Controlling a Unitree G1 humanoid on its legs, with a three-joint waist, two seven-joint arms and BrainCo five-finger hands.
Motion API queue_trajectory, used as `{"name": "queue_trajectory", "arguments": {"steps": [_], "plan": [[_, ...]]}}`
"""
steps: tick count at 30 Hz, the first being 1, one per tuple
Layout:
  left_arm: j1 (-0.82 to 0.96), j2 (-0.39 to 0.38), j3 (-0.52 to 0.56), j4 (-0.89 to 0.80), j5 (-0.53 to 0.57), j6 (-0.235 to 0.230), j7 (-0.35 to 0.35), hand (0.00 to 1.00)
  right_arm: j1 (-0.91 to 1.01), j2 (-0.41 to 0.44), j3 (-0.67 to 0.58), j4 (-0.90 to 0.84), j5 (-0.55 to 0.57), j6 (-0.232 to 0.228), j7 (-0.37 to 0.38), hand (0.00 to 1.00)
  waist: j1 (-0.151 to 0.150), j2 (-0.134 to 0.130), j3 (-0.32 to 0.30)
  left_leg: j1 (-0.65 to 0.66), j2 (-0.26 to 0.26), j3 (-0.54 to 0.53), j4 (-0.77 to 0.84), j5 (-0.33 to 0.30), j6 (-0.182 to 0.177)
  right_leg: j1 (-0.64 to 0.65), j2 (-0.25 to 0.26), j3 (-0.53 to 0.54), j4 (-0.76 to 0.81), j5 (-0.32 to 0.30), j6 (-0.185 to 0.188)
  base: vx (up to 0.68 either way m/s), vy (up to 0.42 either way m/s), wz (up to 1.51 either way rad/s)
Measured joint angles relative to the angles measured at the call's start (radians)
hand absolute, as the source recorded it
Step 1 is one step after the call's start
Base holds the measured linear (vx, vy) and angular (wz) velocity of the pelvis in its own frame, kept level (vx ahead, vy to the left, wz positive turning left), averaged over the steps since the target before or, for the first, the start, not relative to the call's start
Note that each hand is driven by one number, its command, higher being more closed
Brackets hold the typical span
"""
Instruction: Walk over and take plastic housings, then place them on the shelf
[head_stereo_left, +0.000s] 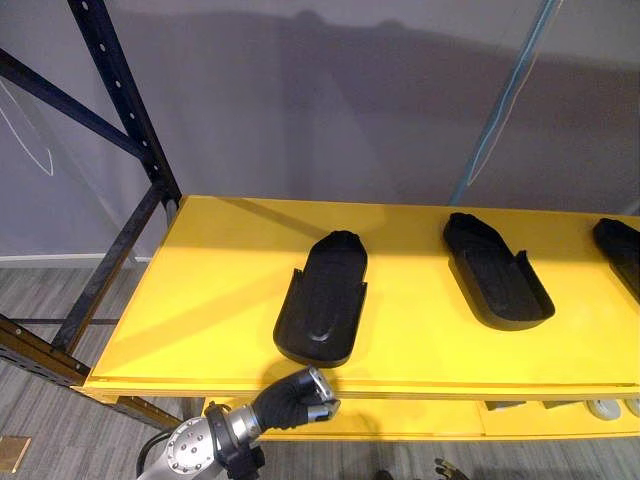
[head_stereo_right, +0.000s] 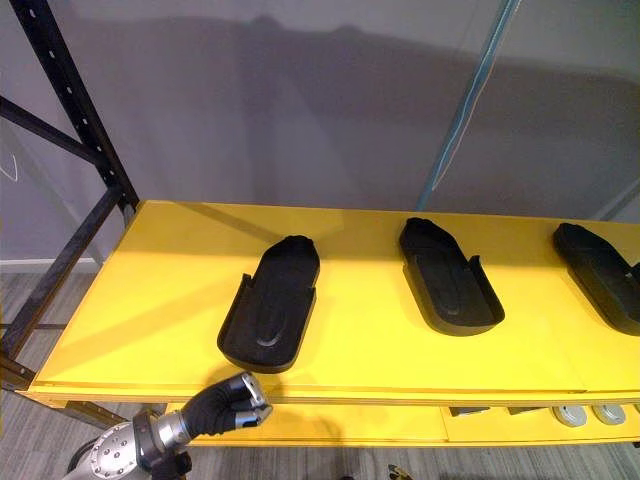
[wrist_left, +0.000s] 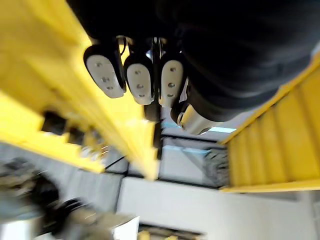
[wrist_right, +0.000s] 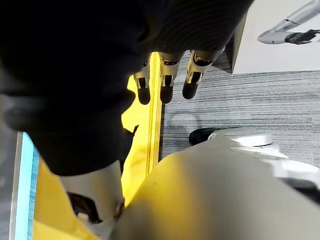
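Note:
Three black plastic housings lie hollow side up on the yellow shelf (head_stereo_left: 200, 300): one at the middle left (head_stereo_left: 323, 298), one to its right (head_stereo_left: 497, 270), and one cut off by the right edge (head_stereo_left: 622, 252). My left hand (head_stereo_left: 300, 398) hangs just below the shelf's front edge, under the middle-left housing and apart from it. Its fingers (wrist_left: 140, 77) are curled in with nothing in them. My right hand (wrist_right: 165, 80) hangs low beside a yellow shelf edge (wrist_right: 152, 135), fingers relaxed and holding nothing.
A dark blue rack upright (head_stereo_left: 120, 90) and its braces stand at the shelf's left end. A grey wall backs the shelf. A lower yellow level holds small round parts (head_stereo_right: 585, 413) at the right. Grey wood-grain floor (wrist_right: 250, 110) lies below.

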Motion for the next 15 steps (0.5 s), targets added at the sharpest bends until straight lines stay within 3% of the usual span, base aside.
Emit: {"name": "queue_trajectory", "arguments": {"steps": [8, 10, 15], "plan": [[-0.004, -0.003, -0.031, 0.069, 0.189, -0.003, 0.028, 1.00, -0.002, -0.002, 0.010, -0.003, 0.001, 0.002, 0.000, 0.00, -0.017, 0.001, -0.003, 0.002, 0.000, 0.012, -0.001, 0.000, 0.000, 0.006, -0.001, 0.004, -0.031, 0.019, -0.023, -0.02, 0.011, -0.04], [-0.005, -0.035, -0.028, 0.091, 0.239, -0.005, 0.052, 1.00, -0.001, -0.002, 0.010, -0.003, 0.001, 0.003, 0.000, 0.00, -0.020, 0.003, -0.005, 0.005, -0.001, 0.013, -0.005, 0.000, 0.000, 0.008, -0.001, 0.004, -0.035, 0.020, -0.022, 0.00, 0.000, 0.00], [-0.034, -0.213, 0.000, 0.134, 0.413, -0.028, 0.152, 1.00, 0.005, -0.002, 0.009, -0.002, 0.007, 0.009, -0.001, 0.00, -0.021, 0.006, -0.012, 0.015, -0.001, 0.014, -0.020, 0.001, -0.001, 0.025, -0.002, 0.002, -0.062, 0.028, -0.022, 0.00, 0.000, 0.00]]}}
